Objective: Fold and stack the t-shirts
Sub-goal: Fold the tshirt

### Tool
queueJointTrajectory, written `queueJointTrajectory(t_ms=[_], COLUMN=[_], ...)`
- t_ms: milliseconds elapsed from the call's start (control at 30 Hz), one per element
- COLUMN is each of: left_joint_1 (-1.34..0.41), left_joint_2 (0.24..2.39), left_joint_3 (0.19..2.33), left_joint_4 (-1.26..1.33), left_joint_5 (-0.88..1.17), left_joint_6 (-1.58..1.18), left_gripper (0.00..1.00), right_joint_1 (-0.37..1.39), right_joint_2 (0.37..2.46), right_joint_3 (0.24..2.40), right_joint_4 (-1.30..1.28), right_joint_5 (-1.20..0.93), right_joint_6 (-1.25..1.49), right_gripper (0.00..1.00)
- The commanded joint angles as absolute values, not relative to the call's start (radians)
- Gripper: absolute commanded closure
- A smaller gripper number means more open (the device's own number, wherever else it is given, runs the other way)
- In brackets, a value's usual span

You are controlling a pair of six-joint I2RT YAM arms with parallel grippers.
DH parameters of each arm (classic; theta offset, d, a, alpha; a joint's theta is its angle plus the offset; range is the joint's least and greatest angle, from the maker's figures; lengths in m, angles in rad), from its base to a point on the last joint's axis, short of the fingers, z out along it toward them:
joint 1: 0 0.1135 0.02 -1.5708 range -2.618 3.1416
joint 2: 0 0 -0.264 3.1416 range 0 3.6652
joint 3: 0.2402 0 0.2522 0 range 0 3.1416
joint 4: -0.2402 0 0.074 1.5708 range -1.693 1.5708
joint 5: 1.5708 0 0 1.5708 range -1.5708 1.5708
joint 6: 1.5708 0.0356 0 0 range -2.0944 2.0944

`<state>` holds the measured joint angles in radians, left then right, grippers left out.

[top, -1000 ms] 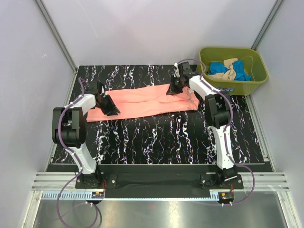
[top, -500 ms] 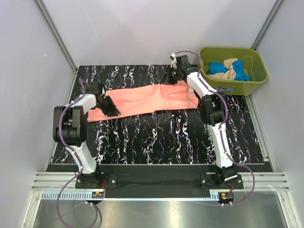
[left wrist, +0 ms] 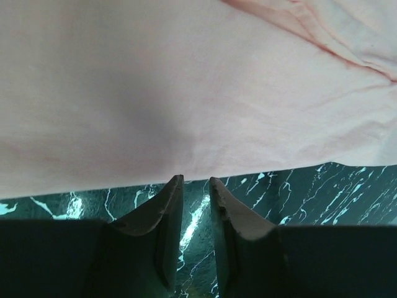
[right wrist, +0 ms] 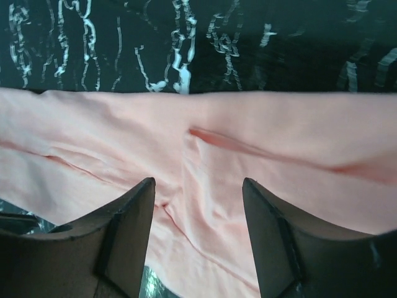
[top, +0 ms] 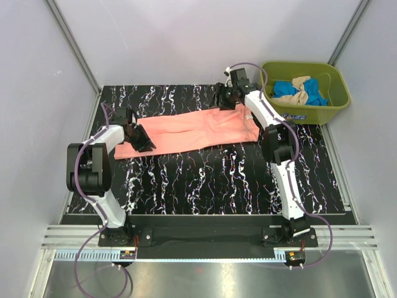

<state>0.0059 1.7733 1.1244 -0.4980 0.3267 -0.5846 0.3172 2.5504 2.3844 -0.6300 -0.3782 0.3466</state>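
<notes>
A salmon-pink t-shirt (top: 192, 130) lies as a long folded band across the black marbled table (top: 205, 180). My left gripper (top: 144, 144) rests at the band's left end, on its near edge. In the left wrist view the left gripper (left wrist: 193, 179) has its fingers a narrow gap apart, with bare table between them and the tips at the edge of the pink cloth (left wrist: 186, 93). My right gripper (top: 222, 100) hovers at the far right edge of the shirt. In the right wrist view the right gripper (right wrist: 198, 181) stands wide open above the creased pink cloth (right wrist: 279, 136), holding nothing.
An olive-green tub (top: 316, 113) stands at the back right, beside the right arm. It holds a crumpled blue tee (top: 316, 97) and a beige one (top: 301, 87). Grey walls close in the table on three sides.
The right gripper has opened, let go of the shirt's far right edge and shifted toward the back. The cloth there now lies flat. The left arm has hardly moved.
</notes>
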Motion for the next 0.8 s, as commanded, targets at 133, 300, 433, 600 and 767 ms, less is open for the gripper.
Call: queueJointTrajectory(t_ms=[133,300,433,600,767], left_joint_1=[-0.032,-0.112,-0.205,-0.290,-0.362], left_joint_2=[1.769,1.867,1.986,2.137,2.325], left_joint_3=[1.258,1.365,1.448,1.598,1.814], left_joint_4=[-0.447,-0.198,0.028,0.100,0.063], left_joint_5=[0.363,0.505,0.445,0.316,0.220], left_joint_6=[-0.509,-0.572,-0.676,-0.776,-0.834], left_gripper=[0.65,0.59,0.58,0.60,0.61], right_joint_1=[0.290,0.244,0.193,0.161,0.161], right_joint_2=[2.287,2.315,2.345,2.399,2.460], right_joint_3=[2.215,2.227,2.229,2.293,2.318], right_joint_4=[-0.710,-0.706,-0.674,-0.684,-0.681], right_joint_5=[-0.100,-0.119,-0.161,-0.248,-0.285], right_joint_6=[0.241,0.232,0.229,0.149,0.136], right_gripper=[0.37,0.50,0.44,0.40,0.41])
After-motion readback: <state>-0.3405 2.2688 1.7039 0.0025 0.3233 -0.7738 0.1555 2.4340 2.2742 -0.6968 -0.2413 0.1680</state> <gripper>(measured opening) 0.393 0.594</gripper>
